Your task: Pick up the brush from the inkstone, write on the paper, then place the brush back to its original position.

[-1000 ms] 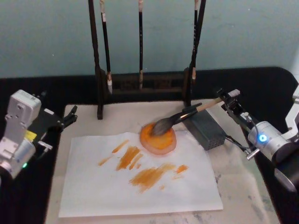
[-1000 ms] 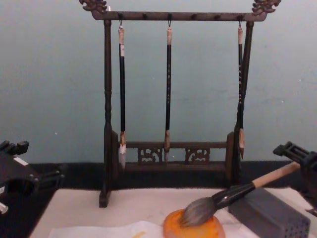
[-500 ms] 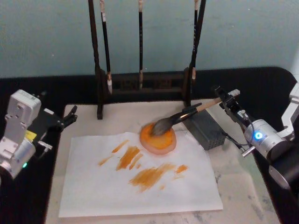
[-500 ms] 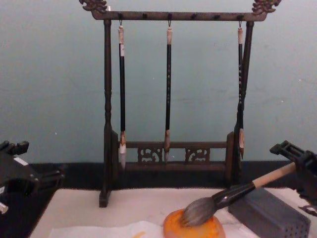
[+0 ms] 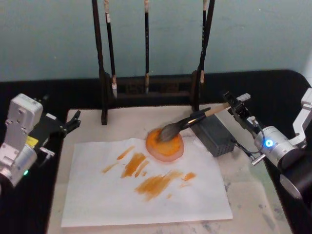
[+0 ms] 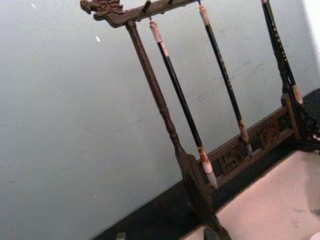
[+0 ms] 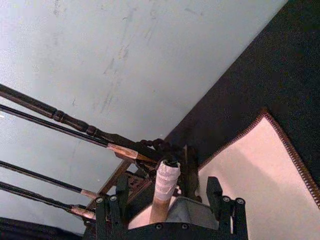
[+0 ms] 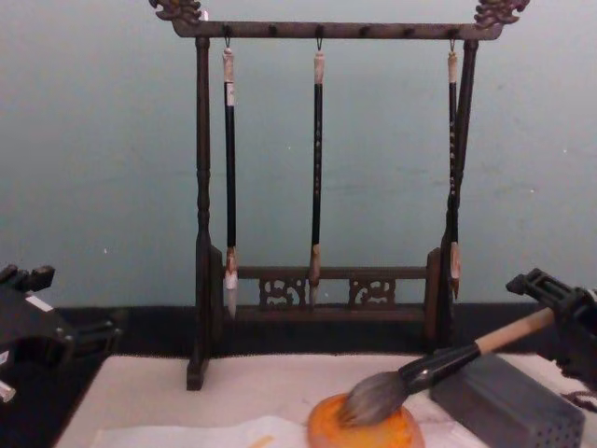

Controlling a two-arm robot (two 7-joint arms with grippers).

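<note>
Barely changed, R end effector [image 5: 235, 101] wide astride brush [image 5: 193, 118] handle, bristles on inkstone [image 5: 165, 149]

three thin dark brushes [image 8: 317, 168] are counted, hung on one wooden rack [image 8: 201, 187] at the worktop's back edge. one large brush [image 5: 190, 119], one orange inkstone [image 5: 165, 148], one white paper [image 5: 107, 195], one grey perforated block [image 5: 217, 136] and one cream mat [image 5: 131, 117] are counted. two grippers are seen: the left gripper [image 5: 73, 121] and the right gripper [image 5: 236, 101].
</note>
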